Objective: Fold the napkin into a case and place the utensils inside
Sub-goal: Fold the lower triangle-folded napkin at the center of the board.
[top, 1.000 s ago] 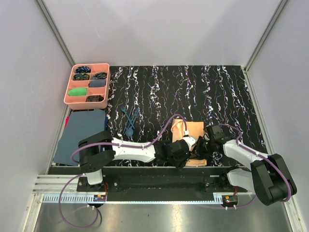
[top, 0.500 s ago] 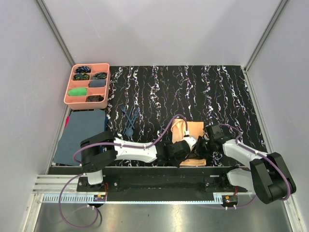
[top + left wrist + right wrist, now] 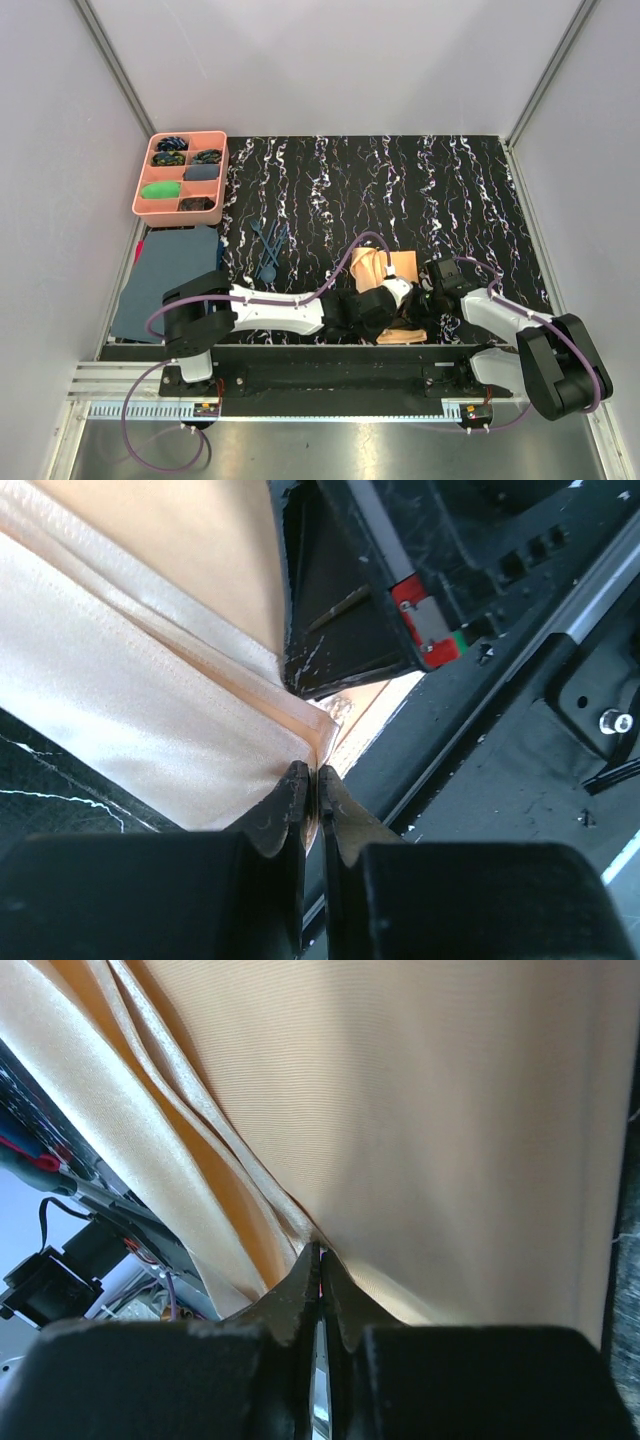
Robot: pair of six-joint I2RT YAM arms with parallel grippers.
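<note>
Peach satin napkin [image 3: 403, 266] sits folded at the table's [image 3: 450, 190] near edge, right of centre; I have my left gripper [image 3: 313, 780] pinched on its corner and my right gripper [image 3: 319, 1258] pinched on a fold. Blue utensils [image 3: 268, 245] lie well apart, leftward.

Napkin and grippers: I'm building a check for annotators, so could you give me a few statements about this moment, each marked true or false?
1. The left gripper is shut on a corner of the napkin. True.
2. The right gripper hangs open above the napkin. False: its jaws are shut on a fold of the fabric.
3. The utensils are tucked inside the napkin. False: they lie bare on the table, apart from the napkin.
4. The pink tray sits at the table's far left corner. True.
</note>
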